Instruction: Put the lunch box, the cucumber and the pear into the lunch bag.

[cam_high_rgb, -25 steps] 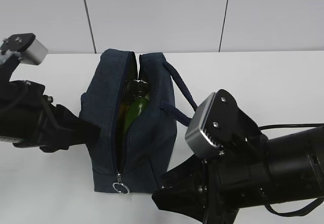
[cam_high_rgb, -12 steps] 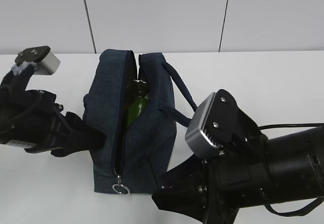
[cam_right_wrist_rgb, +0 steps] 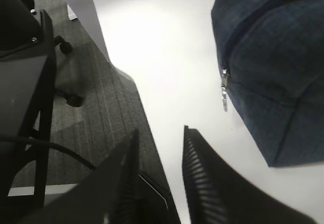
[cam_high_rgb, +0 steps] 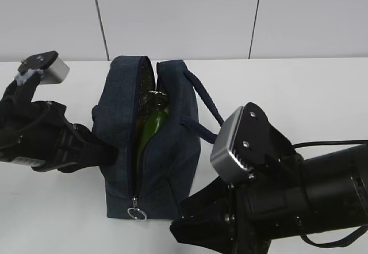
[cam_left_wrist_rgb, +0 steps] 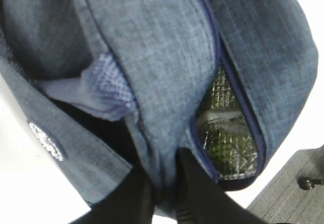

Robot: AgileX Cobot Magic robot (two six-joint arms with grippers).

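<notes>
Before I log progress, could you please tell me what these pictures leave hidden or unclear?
- Lunch box and pear: not visible; the lunch bag walls hide most of its inside in the exterior view.
- Cucumber: only part shows through the opening.
- Left tool: fingertips buried in bag fabric in the left wrist view.
- Right tool: rear cut by the frame edge.

White table [cam_high_rgb: 310, 93], matte, fills lower part of exterior view. Light grey wall [cam_high_rgb: 172, 12] behind it, split by thin dark vertical seams [cam_high_rgb: 100, 18]. Right wrist view: grey carpet [cam_right_wrist_rgb: 91, 112] with fine stripes beside table edge; black caster [cam_right_wrist_rgb: 74, 100] on carpet, second one nearer top; black frame [cam_right_wrist_rgb: 23, 72] at left; dark cable [cam_right_wrist_rgb: 45, 150] looping across lower left.
</notes>
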